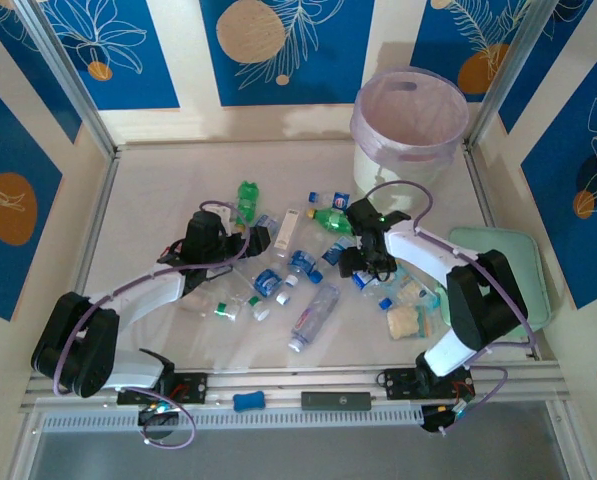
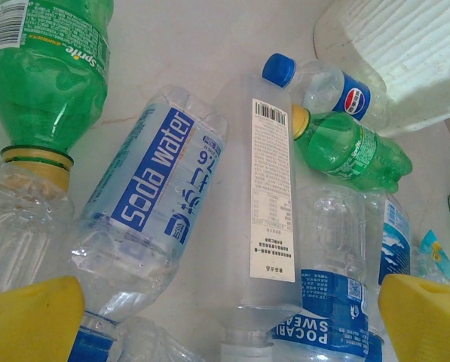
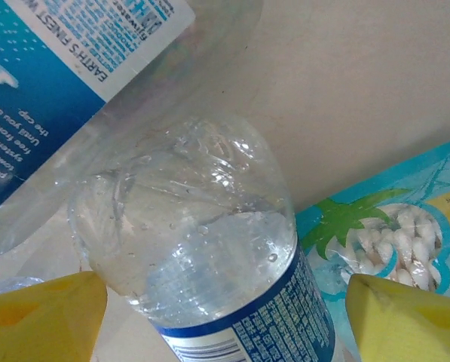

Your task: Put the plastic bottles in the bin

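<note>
Plastic bottles (image 1: 313, 315) lay scattered across the bench (image 1: 158, 190), apart from the bin (image 1: 378, 168) at 1 o'clock, which looked empty, so nearly everything seemed left. Right fingers (image 3: 36, 309) straddled one clear bottle (image 3: 194, 226), unclenched, its long axis running 11 to 5 o'clock. The left fingers (image 2: 29, 317) gaped wide, grasping nothing.

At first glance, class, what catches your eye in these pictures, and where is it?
A jumble of plastic bottles, clear and green, litters the middle of the table. Behind it, at the far right, stands the white bin with its pink liner. The right gripper straddles one clear bottle.
</note>
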Available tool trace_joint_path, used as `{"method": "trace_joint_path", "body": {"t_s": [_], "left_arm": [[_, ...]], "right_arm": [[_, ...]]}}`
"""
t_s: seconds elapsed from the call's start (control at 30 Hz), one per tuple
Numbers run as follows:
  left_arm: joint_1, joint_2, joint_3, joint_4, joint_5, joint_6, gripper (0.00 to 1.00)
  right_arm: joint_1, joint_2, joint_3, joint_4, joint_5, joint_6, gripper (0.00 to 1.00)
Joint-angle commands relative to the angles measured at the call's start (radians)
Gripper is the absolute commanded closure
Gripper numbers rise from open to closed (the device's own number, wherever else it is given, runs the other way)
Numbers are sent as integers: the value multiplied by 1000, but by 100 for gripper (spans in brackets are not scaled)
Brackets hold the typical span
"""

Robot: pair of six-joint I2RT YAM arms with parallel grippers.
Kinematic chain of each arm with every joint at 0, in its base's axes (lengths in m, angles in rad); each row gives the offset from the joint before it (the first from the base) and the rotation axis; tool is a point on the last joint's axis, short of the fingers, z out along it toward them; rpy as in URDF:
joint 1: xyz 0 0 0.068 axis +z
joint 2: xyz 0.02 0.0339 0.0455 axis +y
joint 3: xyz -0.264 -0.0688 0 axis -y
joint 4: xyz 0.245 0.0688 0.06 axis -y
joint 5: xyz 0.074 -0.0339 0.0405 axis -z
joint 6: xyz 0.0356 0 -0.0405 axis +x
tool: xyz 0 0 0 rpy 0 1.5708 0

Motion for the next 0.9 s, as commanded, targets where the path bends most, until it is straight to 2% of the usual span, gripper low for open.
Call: {"method": "trace_joint_path", "body": {"t_s": [0.0,0.6,0.87], "left_arm": [[-11,5,7,23,13,-1,0],[-11,-30,1,3,-3,-1,0],[-11,-47,4,-12,-6,6,0]], "right_arm": [[11,21,8,11,-33,-9,17],[55,93,15,5,-16,-11,26],[68,93,14,1,-1,-9,40]]}}
